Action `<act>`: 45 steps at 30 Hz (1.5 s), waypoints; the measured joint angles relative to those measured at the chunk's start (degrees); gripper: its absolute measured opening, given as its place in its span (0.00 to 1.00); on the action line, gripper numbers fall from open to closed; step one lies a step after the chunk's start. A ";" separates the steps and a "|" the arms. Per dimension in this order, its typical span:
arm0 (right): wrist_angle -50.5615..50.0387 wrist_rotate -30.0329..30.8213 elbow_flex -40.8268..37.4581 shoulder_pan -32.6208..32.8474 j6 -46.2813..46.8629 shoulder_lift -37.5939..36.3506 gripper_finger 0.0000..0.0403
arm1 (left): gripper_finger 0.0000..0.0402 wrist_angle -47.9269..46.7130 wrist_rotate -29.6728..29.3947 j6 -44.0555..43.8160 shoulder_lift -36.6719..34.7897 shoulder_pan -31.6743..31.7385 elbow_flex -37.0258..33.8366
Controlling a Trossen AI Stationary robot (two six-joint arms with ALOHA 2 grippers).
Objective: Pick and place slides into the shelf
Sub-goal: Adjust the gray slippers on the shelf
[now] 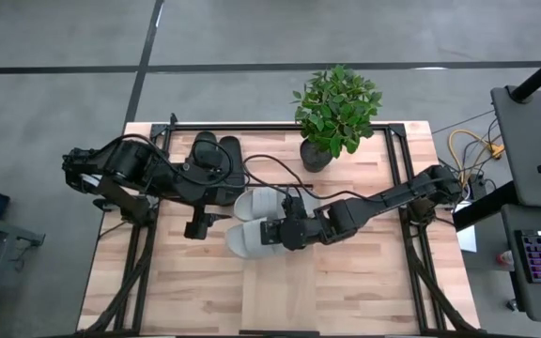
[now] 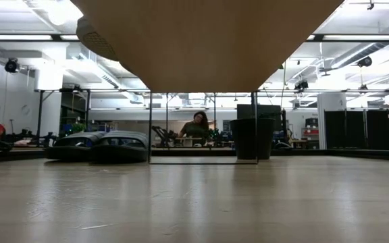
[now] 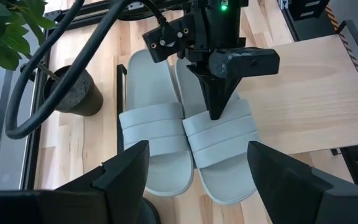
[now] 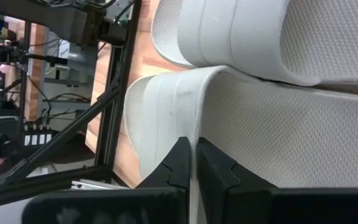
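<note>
Two pale grey slides lie side by side at the table's middle, the far one [image 1: 257, 201] and the near one [image 1: 249, 240], soles down. My right gripper [image 1: 285, 231] reaches in from the right and is shut on the near slide's strap. My left gripper [image 1: 195, 227] hangs open above the table just left of the grey pair, touching nothing. Two black slides [image 1: 215, 155] lie at the far edge. The shelf [image 3: 328, 87] is a paler wood panel under the grey pair. My right gripper pinches the near grey slide's strap at its heel-side edge [image 4: 193, 144] between its two fingers [image 4: 180, 163]. The fingers slant down from the table's right side, along the slide. In the left wrist view the slide [image 3: 219, 146] lies flat on the shelf.
A potted plant [image 1: 334, 111] stands at the far edge, right of the black slides. Black frame bars [image 1: 408, 216] run along the table's left and right sides. A cable [image 1: 270, 167] loops over the far middle. In the low view a person [image 2: 196, 128] sits in the room beyond.
</note>
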 joint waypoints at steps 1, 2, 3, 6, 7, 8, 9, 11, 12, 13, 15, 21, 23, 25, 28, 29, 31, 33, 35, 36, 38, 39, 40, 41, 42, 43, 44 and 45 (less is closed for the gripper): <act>0.07 0.01 0.05 0.04 0.00 0.00 0.02 | 0.64 0.00 0.00 0.00 0.00 0.00 0.00; 0.17 0.02 0.12 0.10 0.01 0.00 0.02 | 0.64 0.00 0.01 0.01 0.00 0.00 0.00; 0.16 0.06 0.16 0.10 0.02 0.00 0.02 | 0.64 0.00 0.01 0.00 0.00 0.00 0.00; 0.37 0.08 0.16 0.14 0.26 0.00 0.02 | 0.64 0.00 0.03 0.00 0.00 0.00 0.00; 0.48 0.11 0.16 0.32 0.41 0.00 0.02 | 0.64 0.00 0.04 0.00 0.00 0.00 0.00; 0.50 0.15 0.16 0.41 0.49 0.00 0.02 | 0.64 0.00 0.06 0.00 0.00 0.00 0.00; 0.49 0.20 0.16 0.55 0.69 0.00 0.02 | 0.64 0.00 0.07 0.00 0.00 0.00 0.00; 0.47 0.59 0.16 0.88 1.17 0.00 0.02 | 0.64 0.00 0.08 0.01 0.00 0.00 0.00; 0.40 0.76 0.16 1.08 1.47 0.00 0.02 | 0.64 0.00 0.09 0.00 0.00 0.00 0.00; 0.30 1.10 0.16 1.20 1.83 0.00 0.02 | 0.64 0.00 0.09 0.01 0.00 0.00 0.00; 0.05 1.67 0.16 1.48 2.03 -0.07 0.02 | 0.64 0.00 0.09 0.02 0.00 -0.02 0.00; -0.62 2.40 0.16 1.50 1.92 -0.24 0.02 | 0.64 0.00 0.85 0.02 0.00 -0.04 0.00; -0.66 2.58 0.16 1.47 1.56 -0.31 0.02 | 0.64 0.00 1.33 -0.07 0.00 -0.04 0.00; -0.69 2.68 0.19 1.30 1.30 -0.31 0.02 | 0.64 0.00 1.46 -0.17 0.00 -0.04 0.00; -0.69 2.66 0.19 0.90 0.48 -0.31 0.02 | 0.64 0.00 1.48 -0.20 0.00 -0.09 0.00; -0.71 2.66 0.19 0.77 0.41 -0.33 0.02 | 0.64 0.00 1.46 -0.20 0.00 -0.09 0.00; -0.77 2.66 0.19 0.45 -0.03 -0.33 0.02 | 0.64 0.00 1.49 -0.22 0.00 -0.09 0.00; -0.77 2.66 0.19 0.12 -0.65 -0.35 0.02 | 0.64 0.00 1.85 -0.24 0.00 -0.10 0.00; -0.79 2.64 0.19 -0.19 -1.01 -0.39 0.02 | 0.64 0.02 2.40 -0.26 0.00 -0.11 0.00; -0.78 2.61 0.19 -0.32 -1.08 -0.39 0.02 | 0.64 0.02 2.60 -0.26 0.00 -0.11 0.00; -0.78 2.64 0.19 -0.49 -1.15 -0.42 0.02 | 0.64 0.02 2.90 -0.30 0.00 -0.11 0.00; -0.80 2.67 0.19 -0.51 -1.26 -0.44 0.02 | 0.64 0.02 2.95 -0.31 0.00 -0.11 0.00; -0.79 2.69 0.19 -0.53 -1.36 -0.46 0.02 | 0.64 0.04 2.95 -0.31 0.00 -0.11 -0.09; -0.80 2.72 0.19 -0.53 -1.46 -0.46 0.02 | 0.64 0.03 2.95 -0.34 0.00 -0.11 -0.18; -0.77 2.74 0.19 -0.53 -1.46 -0.48 0.02 | 0.64 0.06 2.95 -0.38 0.00 -0.11 -0.27; -0.77 2.74 0.19 -0.53 -1.47 -0.48 0.03 | 0.64 0.07 2.97 -0.39 0.00 -0.11 -0.38; -0.77 2.74 0.19 -0.51 -1.51 -0.50 0.04 | 0.64 0.07 2.97 -0.40 0.00 -0.11 -0.51; -0.77 2.74 0.19 -0.51 -1.55 -0.50 0.05 | 0.64 0.07 2.97 -0.39 0.00 -0.11 -0.59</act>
